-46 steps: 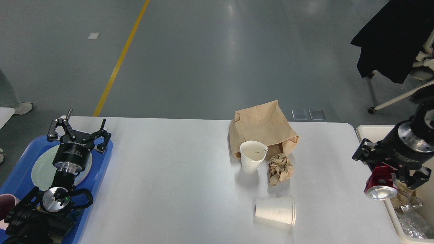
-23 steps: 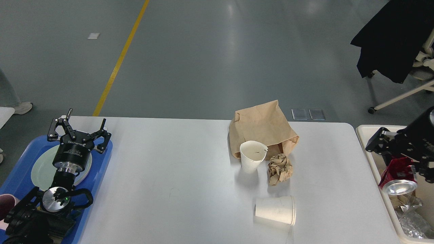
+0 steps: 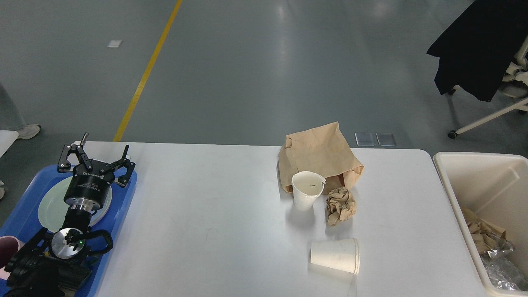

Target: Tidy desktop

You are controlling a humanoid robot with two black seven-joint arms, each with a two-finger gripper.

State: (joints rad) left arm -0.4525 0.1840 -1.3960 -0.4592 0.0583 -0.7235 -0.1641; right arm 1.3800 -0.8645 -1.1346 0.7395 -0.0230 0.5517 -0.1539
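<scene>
The white desktop (image 3: 214, 214) holds a brown paper bag (image 3: 319, 154), a torn upright white paper cup (image 3: 306, 189), a crumpled brown paper ball (image 3: 340, 205) and a white cup lying on its side (image 3: 335, 255). My left gripper (image 3: 95, 159) is open and empty above the blue tray (image 3: 123, 206) at the left. My right gripper and the red can it held are out of view.
The tray holds a pale green plate (image 3: 51, 206) and a dark pink cup (image 3: 8, 247). A cream bin (image 3: 474, 173) at the right holds crumpled paper and foil. A chair with a black coat (image 3: 478, 49) stands back right.
My right gripper, shut on a red can, moved right over the cream bin and then left the view. The left arm has not moved.
</scene>
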